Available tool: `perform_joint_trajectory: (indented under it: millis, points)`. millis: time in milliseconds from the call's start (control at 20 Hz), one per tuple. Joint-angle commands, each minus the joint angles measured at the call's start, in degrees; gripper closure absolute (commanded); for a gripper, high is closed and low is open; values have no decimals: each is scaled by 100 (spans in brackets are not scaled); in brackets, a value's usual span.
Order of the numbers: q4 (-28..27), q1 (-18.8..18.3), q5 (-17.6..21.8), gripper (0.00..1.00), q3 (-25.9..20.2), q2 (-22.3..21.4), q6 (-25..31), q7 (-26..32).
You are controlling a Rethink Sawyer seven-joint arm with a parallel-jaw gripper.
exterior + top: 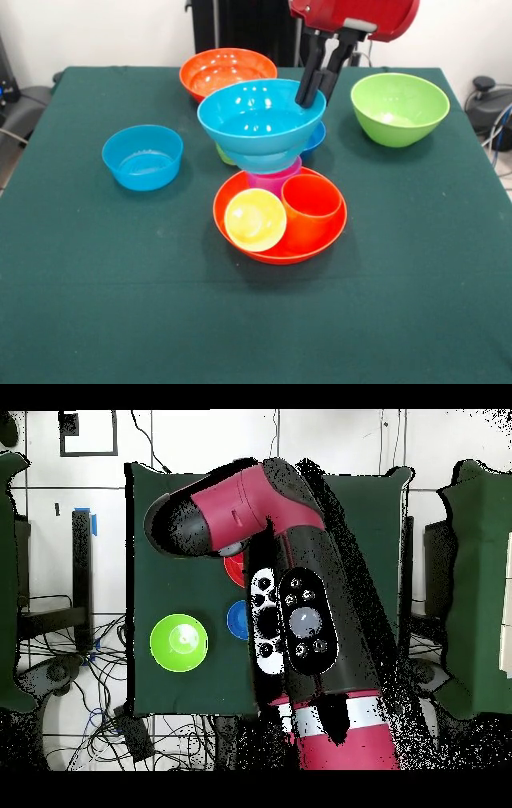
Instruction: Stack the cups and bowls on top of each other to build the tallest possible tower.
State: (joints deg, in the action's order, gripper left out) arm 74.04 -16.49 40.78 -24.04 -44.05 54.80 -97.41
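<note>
The green-clothed surface [96, 320] carries, at its centre, an orange bowl [276, 252] holding a yellow cup [254, 219] at 9 o'clock, an orange cup [312, 206] at 3 o'clock and a purple cup [276, 176] at 12 o'clock. A light blue bowl [256, 116] hangs tilted in the air above the purple cup. The tool [316, 88] has its dark fingers closed on that bowl's rim at 2 o'clock, with a dark blue bowl [316, 140] just behind. A lime bowl [398, 108] stands at 2 o'clock of the stack, a second orange bowl [220, 68] at 11 o'clock and another light blue bowl [142, 156] at 9 o'clock.
</note>
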Motion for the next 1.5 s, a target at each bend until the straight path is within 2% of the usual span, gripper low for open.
perform_joint_trajectory:
  millis: [50, 600, 1500]
  points:
    - [-65, 73, -42, 100, -117, 516, 173, 425]
    - [-43, 61, 24, 100, -144, 539, -112, 476]
    - [-14, 127, 130, 100, -84, 525, -251, 380]
